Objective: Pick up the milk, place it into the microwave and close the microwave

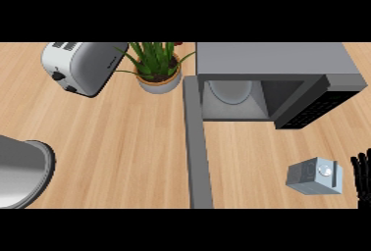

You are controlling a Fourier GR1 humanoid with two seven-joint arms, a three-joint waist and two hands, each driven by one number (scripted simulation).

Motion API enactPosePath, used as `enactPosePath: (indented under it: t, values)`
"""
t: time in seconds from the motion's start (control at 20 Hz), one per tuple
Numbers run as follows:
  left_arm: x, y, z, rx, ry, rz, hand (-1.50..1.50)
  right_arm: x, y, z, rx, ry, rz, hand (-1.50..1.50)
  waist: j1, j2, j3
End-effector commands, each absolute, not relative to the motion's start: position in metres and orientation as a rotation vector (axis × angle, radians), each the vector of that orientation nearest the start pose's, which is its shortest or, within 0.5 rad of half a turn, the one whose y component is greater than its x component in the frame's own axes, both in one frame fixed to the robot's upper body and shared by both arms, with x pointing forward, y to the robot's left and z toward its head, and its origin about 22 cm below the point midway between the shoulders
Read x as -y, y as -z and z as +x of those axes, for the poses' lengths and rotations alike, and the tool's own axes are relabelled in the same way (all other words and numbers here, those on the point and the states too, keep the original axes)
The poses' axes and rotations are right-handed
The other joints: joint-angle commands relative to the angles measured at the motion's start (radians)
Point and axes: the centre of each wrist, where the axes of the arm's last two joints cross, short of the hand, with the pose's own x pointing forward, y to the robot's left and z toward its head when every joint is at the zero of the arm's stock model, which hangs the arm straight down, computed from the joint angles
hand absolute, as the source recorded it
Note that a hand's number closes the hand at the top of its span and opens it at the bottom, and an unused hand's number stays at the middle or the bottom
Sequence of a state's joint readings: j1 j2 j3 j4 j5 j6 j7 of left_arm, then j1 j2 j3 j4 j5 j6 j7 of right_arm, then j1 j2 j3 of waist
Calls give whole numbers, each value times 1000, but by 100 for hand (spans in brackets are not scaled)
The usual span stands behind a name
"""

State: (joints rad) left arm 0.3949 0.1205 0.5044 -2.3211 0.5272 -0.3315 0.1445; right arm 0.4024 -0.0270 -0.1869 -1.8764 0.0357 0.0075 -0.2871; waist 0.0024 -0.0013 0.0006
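Standing near the bench's right edge, toward its front, the milk [313,176] is a small grey carton with a round cap on top, tilted a little in view. Just beside it on the right, the right hand [361,179] shows only as black fingers [358,171] at the view's right edge, pointing up, straight and slightly apart, not touching the carton. Behind the milk, along the bench's back edge, the microwave [275,61] stands with its door [197,142] swung wide open toward the front, and a round plate [230,92] visible inside its cavity. Left of the microwave is a potted plant [158,68], further left a toaster [80,66], and a grey round-edged object [25,171] at the left edge.
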Motion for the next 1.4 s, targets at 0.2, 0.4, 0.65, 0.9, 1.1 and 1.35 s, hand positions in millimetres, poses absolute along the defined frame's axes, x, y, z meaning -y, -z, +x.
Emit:
enactPosePath:
  t: [0.2, 0.4, 0.65, 0.9, 1.1, 1.35]
  values:
    - [-339, -148, 87, 1950, -34, 61, -150, 343, 28, 131, 1725, 104, -419, -150, 2, 0, 0]
    - [-345, -138, 103, 1955, -58, 57, -150, 349, 57, 138, 1736, 114, -390, -150, -1, 1, 0]
    - [-333, -138, 88, 1968, -49, 51, -150, 344, 82, 125, 1725, 86, -372, -150, -1, 0, 0]
    - [-352, -127, 84, 1965, -64, 47, -150, 349, 98, 149, 1722, 46, -413, -150, 3, 0, -1]
    - [-349, -126, 78, 1961, -46, 50, -150, 371, 113, 151, 1713, 49, -443, -150, 5, 0, 0]
    - [-353, -131, 86, 1954, -52, 50, -150, 354, 132, 180, 1709, 31, -426, -150, 6, 1, 0]
